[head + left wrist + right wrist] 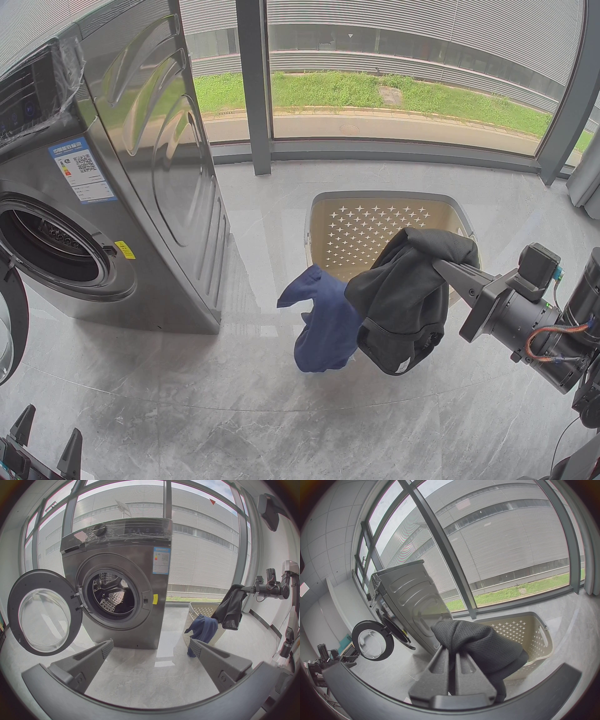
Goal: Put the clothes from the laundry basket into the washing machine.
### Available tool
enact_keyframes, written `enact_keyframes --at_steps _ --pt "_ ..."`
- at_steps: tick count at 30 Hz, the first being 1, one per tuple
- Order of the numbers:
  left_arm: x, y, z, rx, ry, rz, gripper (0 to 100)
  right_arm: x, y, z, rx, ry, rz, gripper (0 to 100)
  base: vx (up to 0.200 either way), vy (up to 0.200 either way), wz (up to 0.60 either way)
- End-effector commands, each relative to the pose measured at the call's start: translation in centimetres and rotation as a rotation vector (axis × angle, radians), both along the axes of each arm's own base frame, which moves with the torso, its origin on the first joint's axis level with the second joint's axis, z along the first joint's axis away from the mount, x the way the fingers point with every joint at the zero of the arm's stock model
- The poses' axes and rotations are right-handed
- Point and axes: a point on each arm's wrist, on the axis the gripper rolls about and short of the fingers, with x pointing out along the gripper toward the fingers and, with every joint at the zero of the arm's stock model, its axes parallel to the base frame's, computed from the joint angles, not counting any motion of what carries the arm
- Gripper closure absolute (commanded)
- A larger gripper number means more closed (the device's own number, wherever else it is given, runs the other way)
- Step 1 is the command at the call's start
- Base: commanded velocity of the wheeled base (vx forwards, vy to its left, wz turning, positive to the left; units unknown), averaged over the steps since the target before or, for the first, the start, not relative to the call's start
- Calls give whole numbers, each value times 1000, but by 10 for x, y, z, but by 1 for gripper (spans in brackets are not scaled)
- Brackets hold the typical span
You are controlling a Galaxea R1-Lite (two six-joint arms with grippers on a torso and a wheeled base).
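A beige laundry basket [331,201] stands on the floor by the window. A blue garment [327,322] hangs over its near rim. My right gripper [445,267] is shut on a black garment [403,297], which dangles above the basket's near edge; the black garment [478,645] drapes over its fingers [439,669]. The grey washing machine [100,162] stands at the left with its round door [43,611] swung open and the drum [111,595] showing. My left gripper [150,650] is open and low, facing the machine, with nothing between its fingers [70,445].
A glass wall with a grey pillar [255,87] runs behind the basket. Grey tiled floor [250,400] lies between the machine and the basket. The open door [9,325] juts out at the far left.
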Motion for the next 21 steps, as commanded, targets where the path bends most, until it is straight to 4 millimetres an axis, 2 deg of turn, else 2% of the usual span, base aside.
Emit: enact_keyframes --at_steps 1,21 --pt "0 0 -5 0 5 2 0 0 0 -1 0 3 3 100 0 0 0" --pt "0 0 -4 -3 3 3 0 -2 -1 5 11 -20 24 100 0 0 0"
